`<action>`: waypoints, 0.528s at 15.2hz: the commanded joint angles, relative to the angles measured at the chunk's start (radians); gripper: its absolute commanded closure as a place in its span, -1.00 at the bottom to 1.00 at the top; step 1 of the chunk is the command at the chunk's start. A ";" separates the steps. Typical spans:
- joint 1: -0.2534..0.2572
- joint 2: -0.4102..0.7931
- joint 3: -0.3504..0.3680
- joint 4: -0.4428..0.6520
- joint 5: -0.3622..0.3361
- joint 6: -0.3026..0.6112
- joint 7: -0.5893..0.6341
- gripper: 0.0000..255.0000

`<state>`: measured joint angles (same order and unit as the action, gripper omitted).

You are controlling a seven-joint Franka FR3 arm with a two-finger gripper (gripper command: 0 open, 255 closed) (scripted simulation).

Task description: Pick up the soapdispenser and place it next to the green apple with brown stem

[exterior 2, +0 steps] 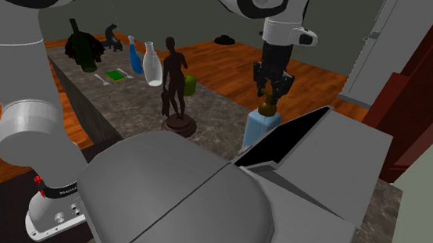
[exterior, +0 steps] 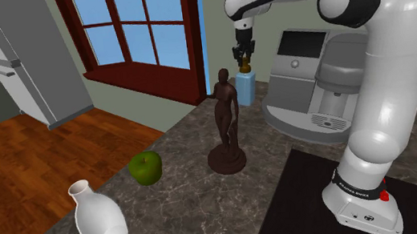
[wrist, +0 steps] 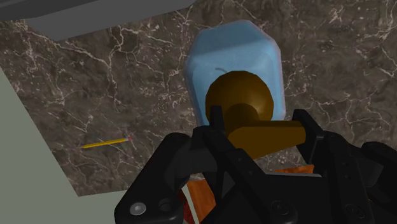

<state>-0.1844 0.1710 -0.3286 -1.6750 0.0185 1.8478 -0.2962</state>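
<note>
Observe fingers [wrist: 310, 135] clamped narrowly on brown pump head of blue soap dispenser [exterior: 245, 89], upright near table [exterior: 186, 219] far edge, well apart from green apple [exterior: 146, 168].

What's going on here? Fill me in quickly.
The white arm's gripper hangs over the blue soap dispenser beside the grey coffee machine, its fingers clasping the brown pump top. The dispenser looks upright, about at counter level. The green apple sits well away, past the dark figurine, so the carry is not yet done.
</note>
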 commanded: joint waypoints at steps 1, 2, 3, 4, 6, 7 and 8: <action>-0.001 -0.002 -0.001 0.022 -0.001 -0.025 -0.001 1.00; -0.001 -0.003 -0.001 0.035 -0.001 -0.038 -0.001 1.00; -0.001 -0.003 -0.001 0.048 -0.001 -0.051 -0.001 1.00; -0.001 -0.003 -0.001 0.062 -0.001 -0.065 -0.002 1.00; -0.002 -0.002 -0.002 0.090 -0.001 -0.092 -0.002 1.00; -0.003 -0.001 -0.002 0.104 0.000 -0.106 -0.003 1.00; -0.003 0.000 -0.002 0.119 0.000 -0.119 -0.003 1.00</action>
<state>-0.1883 0.1724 -0.3311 -1.5675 0.0191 1.7415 -0.3009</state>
